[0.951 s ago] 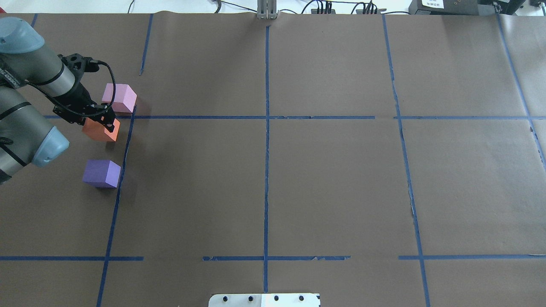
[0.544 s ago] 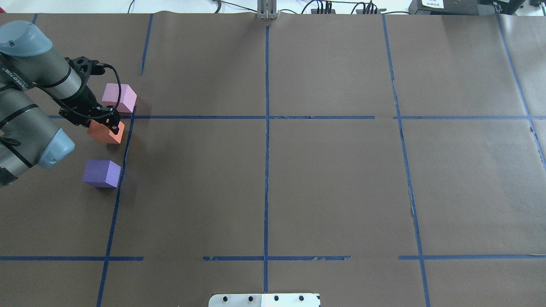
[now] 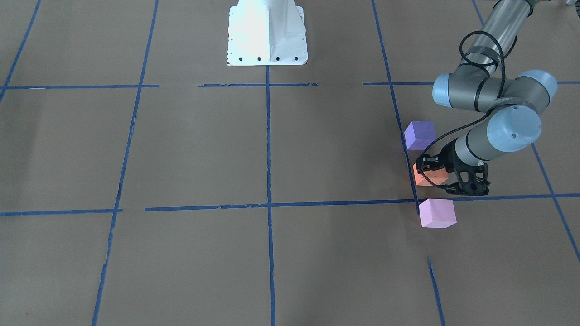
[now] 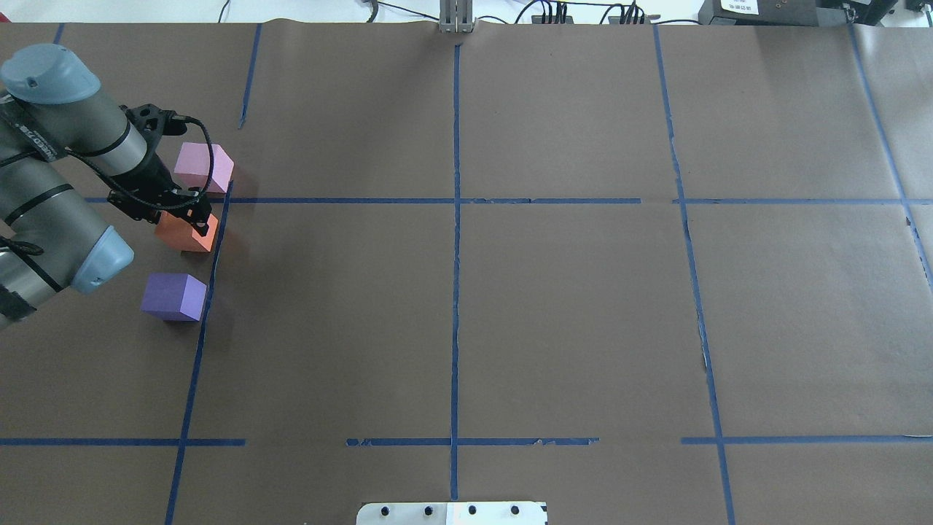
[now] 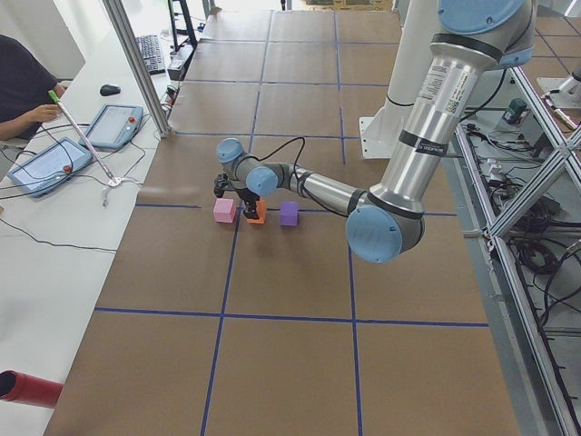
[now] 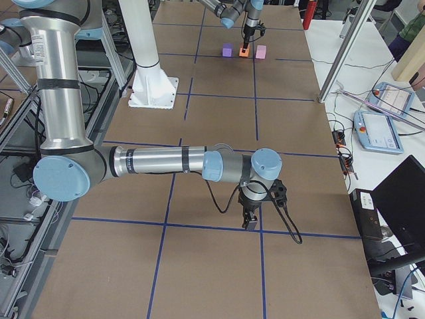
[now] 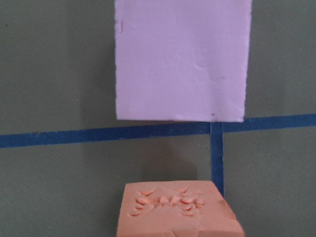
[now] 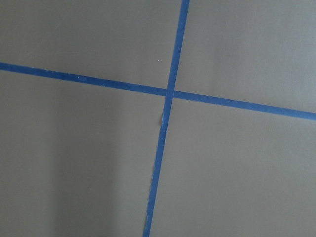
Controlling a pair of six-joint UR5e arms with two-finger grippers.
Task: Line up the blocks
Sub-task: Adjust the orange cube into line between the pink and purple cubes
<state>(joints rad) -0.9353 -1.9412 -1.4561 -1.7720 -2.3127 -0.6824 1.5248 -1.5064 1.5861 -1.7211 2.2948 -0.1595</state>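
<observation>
The three blocks stand at the table's left, by a blue tape line. The pink-lilac block [image 4: 204, 166] is farthest, the violet-purple block [image 4: 173, 295] nearest. My left gripper [image 4: 192, 217] is shut on the orange block [image 4: 181, 232] between them, low over the paper; I cannot tell if it touches. In the front-facing view the left gripper [image 3: 430, 171] holds the orange block [image 3: 421, 178] between the purple [image 3: 420, 135] and pink [image 3: 437, 213] blocks. The left wrist view shows the orange block [image 7: 177, 210] below the pink one [image 7: 180, 59]. My right gripper [image 6: 250, 222] shows only in the right side view; it is empty, well above the table, but I cannot tell whether it is open or closed.
Blue tape lines [image 4: 455, 219] divide the brown paper into squares. The white robot base plate [image 3: 266, 31] stands at the table's robot edge. An operator [image 5: 18, 91] and tablets sit beyond the far side.
My left gripper has carried the orange block a little to the right and nearer, up to the blue tape line. The pink and purple blocks have not moved.
</observation>
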